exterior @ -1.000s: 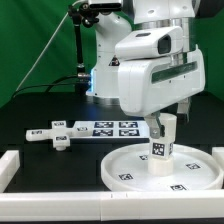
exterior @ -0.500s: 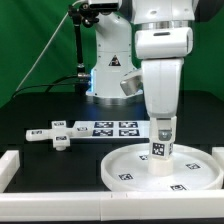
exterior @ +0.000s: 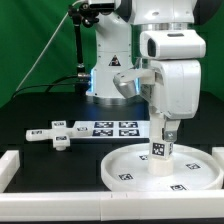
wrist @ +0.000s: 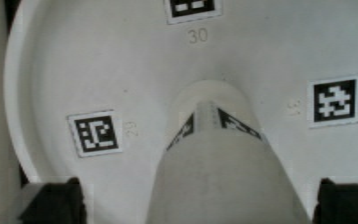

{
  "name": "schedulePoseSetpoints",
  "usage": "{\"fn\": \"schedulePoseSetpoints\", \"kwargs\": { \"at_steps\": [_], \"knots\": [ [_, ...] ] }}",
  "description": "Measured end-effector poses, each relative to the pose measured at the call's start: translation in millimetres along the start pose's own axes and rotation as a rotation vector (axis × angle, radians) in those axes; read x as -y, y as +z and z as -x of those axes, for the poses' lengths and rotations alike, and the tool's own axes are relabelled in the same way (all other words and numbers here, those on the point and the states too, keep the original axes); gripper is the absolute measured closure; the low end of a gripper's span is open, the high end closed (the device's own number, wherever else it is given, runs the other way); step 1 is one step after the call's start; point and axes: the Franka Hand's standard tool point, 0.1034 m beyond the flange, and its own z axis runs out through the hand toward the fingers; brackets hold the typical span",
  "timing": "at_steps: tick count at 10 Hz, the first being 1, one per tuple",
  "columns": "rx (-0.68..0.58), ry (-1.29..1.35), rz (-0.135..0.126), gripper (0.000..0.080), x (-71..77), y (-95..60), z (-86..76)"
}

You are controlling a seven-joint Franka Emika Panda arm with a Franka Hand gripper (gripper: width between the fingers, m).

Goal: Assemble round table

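The large rimmed round disc [exterior: 128, 172] lies flat at the front right, and it fills the wrist view [wrist: 87, 60] with its tags. The short thick cylinder leg [exterior: 160, 152] stands upright near the disc's middle, and it rises towards the wrist camera [wrist: 229, 160]. My gripper [exterior: 165, 130] is down around the leg's upper part. In the wrist view my gripper [wrist: 202, 205] is open, with a dark finger on either side of the leg and a gap to each. The cross-shaped piece [exterior: 55, 135] lies on the black table at the exterior view's left.
The marker board [exterior: 112, 127] lies flat behind the disc, beside the cross-shaped piece. A white rail [exterior: 10, 165] runs along the front and the left edge of the table. The robot's base [exterior: 105, 75] stands at the back in front of a green backdrop.
The arm's wrist and hand have turned about the vertical axis above the leg. The leg, disc and cross-shaped piece have stayed where they were.
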Motion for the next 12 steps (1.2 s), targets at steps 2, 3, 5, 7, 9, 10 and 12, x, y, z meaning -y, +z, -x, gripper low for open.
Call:
{"fn": "schedulePoseSetpoints", "kwargs": {
  "at_steps": [2, 3, 5, 7, 9, 10, 12],
  "knots": [
    [0.000, 0.004, -0.002, 0.0151, 0.7, 0.6, 0.1],
    [0.000, 0.006, -0.002, 0.0275, 0.8, 0.6, 0.5],
    [0.000, 0.009, -0.003, 0.0393, 1.1, 1.1, 1.1],
    [0.000, 0.037, -0.003, 0.0393, 1.3, 1.3, 1.4],
    [-0.001, 0.168, -0.004, 0.0393, 1.5, 1.4, 2.6],
    [-0.001, 0.322, -0.007, 0.0393, 2.2, 1.8, 2.0],
    [-0.003, 0.573, -0.015, 0.0392, 4.6, 3.6, 1.0]
  ]
}}
